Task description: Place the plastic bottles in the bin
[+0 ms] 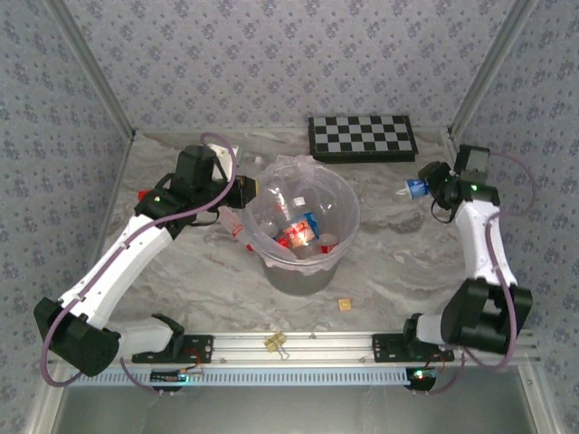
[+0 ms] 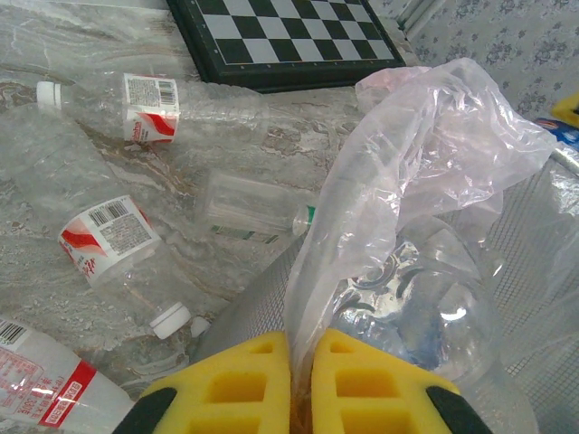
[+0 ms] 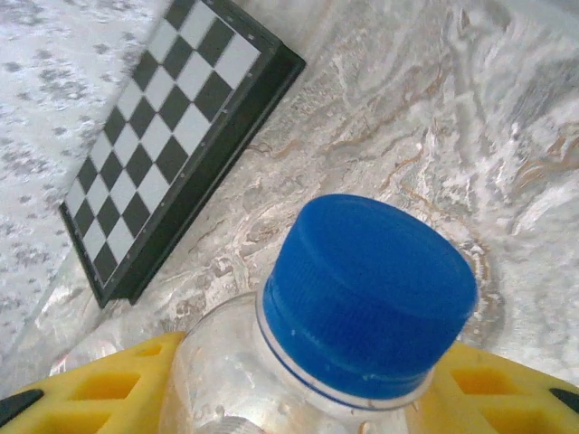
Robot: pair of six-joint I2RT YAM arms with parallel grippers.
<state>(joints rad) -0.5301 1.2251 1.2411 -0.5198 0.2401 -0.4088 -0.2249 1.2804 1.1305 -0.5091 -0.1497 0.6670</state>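
Bottles point(image 1: 298, 231) are lying inside the bin point(image 1: 303, 276), while several more bottles point(image 2: 109, 240) are waiting on the counter point(image 1: 398, 262) left of it. The right pincer point(image 1: 432, 183) is gripping a blue-capped bottle point(image 3: 371, 289) right of the bin. The left pincer point(image 2: 301, 348) is pinching the bin's bag point(image 2: 407, 154).

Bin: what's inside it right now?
The bin holds its clear bag liner and several plastic bottles, red and blue labels showing. The pile covers the bottom, so an exact count can't be made.
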